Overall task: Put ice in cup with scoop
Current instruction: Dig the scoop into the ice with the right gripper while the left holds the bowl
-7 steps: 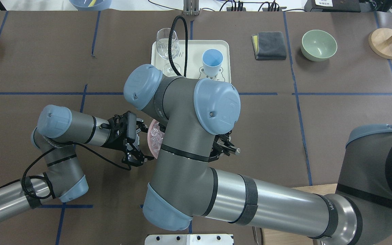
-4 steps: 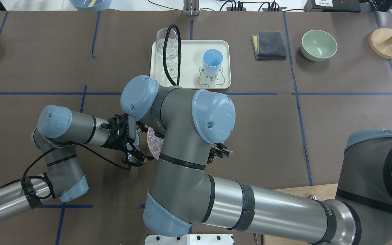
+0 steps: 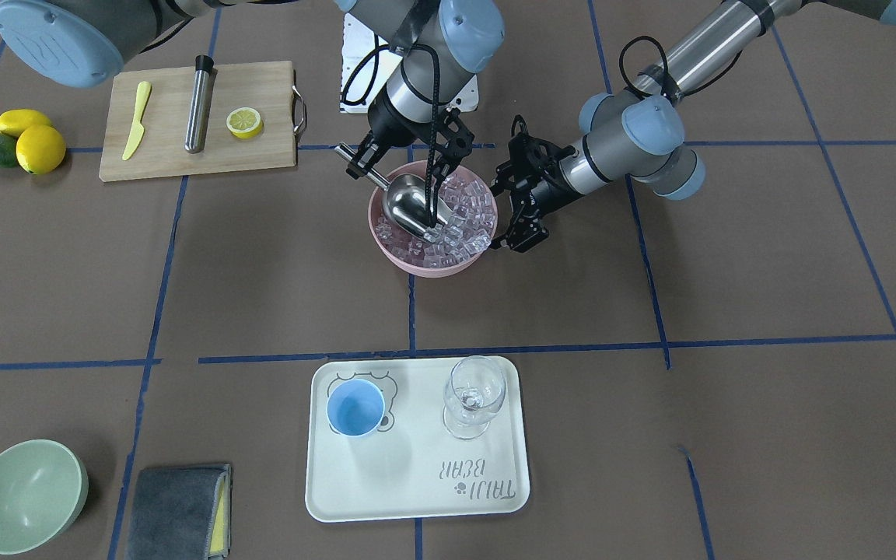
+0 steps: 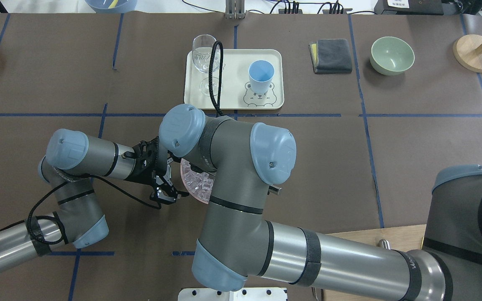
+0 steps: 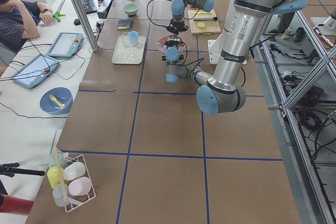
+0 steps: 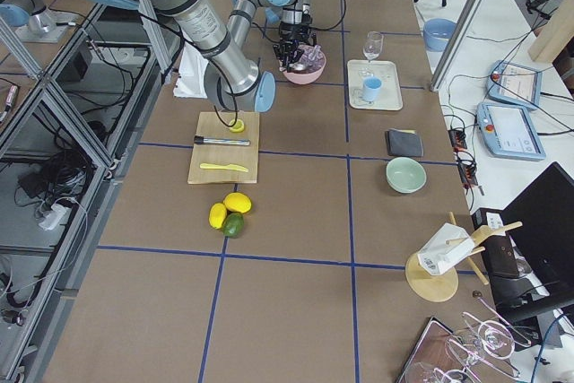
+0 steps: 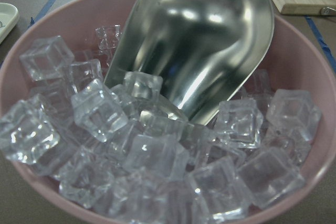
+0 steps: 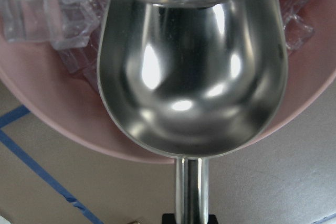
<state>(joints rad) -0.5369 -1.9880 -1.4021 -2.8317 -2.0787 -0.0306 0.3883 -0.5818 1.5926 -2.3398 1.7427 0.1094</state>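
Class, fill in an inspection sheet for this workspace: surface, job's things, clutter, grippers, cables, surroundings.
Surface: brown paper-covered table with blue tape lines.
Job's things: shiny steel scoop has its tip in the clear ice cubes inside the pink bowl, trough mostly bare; small light-blue cup upright and empty on the cream tray.
Clutter: clear stemmed glass on the tray; wooden board with yellow knife, steel cylinder, lemon half; pale green bowl; grey cloth.
Grippers: right gripper jaws shut on the scoop handle; left gripper jaws open beside the bowl, contact unclear.
Cables: black cable looping at the right wrist.
Surroundings: seated person at a side desk.
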